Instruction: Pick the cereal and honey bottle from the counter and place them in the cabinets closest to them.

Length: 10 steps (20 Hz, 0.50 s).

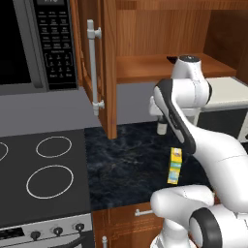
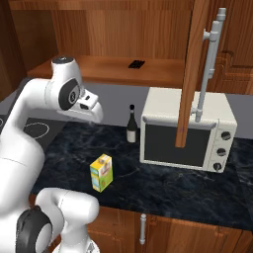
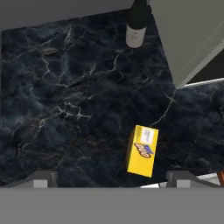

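In the left base view the cereal stands upright on the dark counter, near its front edge and right of the stove, with the robot's white arm crossing just behind and beside it; the box's print is too small to read. Above, an upper cabinet stands open, its door with a long silver handle swung toward the camera, and the microwave left of it carries a keypad whose lettering is blurred. In the right base view the cereal shows a yellow side and a green-printed face, again illegible; here a dark wine bottle with a pale label stands behind the box, and a white toaster oven sits to the right of the bottle, both of which the arm largely hides in the other base view. A small dark object lies on the open cabinet's shelf. In the hand view the cereal lies below the camera, yellow with a blue-and-red mark that cannot be read, and the gripper hangs above it with its fingertips spread wide and holding nothing; the wine bottle stands beyond the box.
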Available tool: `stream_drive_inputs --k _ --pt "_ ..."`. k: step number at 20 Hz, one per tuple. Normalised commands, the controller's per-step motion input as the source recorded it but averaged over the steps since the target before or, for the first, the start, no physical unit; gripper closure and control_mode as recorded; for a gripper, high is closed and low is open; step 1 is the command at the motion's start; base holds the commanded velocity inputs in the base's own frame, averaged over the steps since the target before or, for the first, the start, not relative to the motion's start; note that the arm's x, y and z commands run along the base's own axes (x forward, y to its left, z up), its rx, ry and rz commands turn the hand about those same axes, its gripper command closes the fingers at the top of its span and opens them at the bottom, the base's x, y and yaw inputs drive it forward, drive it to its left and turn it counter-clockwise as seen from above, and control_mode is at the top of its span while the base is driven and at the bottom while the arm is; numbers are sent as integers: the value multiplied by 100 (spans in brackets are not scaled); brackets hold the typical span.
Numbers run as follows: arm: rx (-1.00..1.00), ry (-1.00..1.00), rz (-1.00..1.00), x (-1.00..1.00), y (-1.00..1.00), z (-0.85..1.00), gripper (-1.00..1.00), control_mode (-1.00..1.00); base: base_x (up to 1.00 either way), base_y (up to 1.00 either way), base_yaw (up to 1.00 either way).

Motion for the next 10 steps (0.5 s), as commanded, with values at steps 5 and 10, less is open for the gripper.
stream_drive_inputs --k 5,10 --pt "-4 0 -12 -39 -4 -27 -100 -100 0 0 0" --pt "-9 0 -8 -44 -1 -39 -100 -100 0 0 0"
